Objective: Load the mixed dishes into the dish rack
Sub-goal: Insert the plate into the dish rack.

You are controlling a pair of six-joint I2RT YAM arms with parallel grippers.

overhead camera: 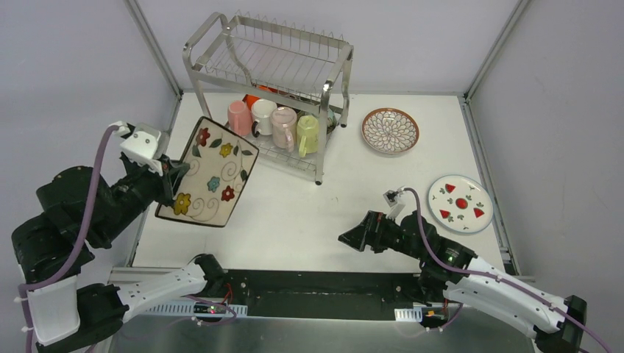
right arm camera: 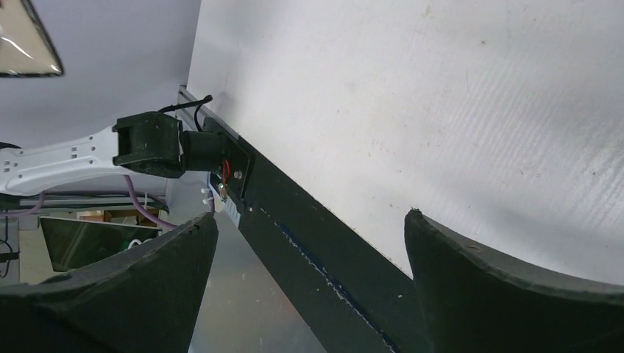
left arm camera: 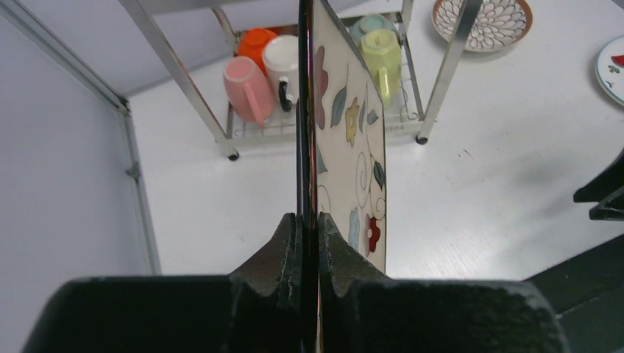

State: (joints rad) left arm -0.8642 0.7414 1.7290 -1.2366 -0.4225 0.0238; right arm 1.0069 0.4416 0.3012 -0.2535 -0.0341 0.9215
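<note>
While pinching floral plate (overhead camera: 208,173) in left gripper (overhead camera: 174,179), hovers beside dish rack (overhead camera: 279,62). Has right gripper (overhead camera: 347,239) splayed, empty.

Dish rack (overhead camera: 268,55) top shelf open from above; mugs (overhead camera: 283,126) crowd lower shelf front; two plates on table (overhead camera: 353,176) right of rack

Left gripper (overhead camera: 174,179) is clamped tight, pointing right; right gripper (overhead camera: 347,240) gapes wide, pointing left.
</note>
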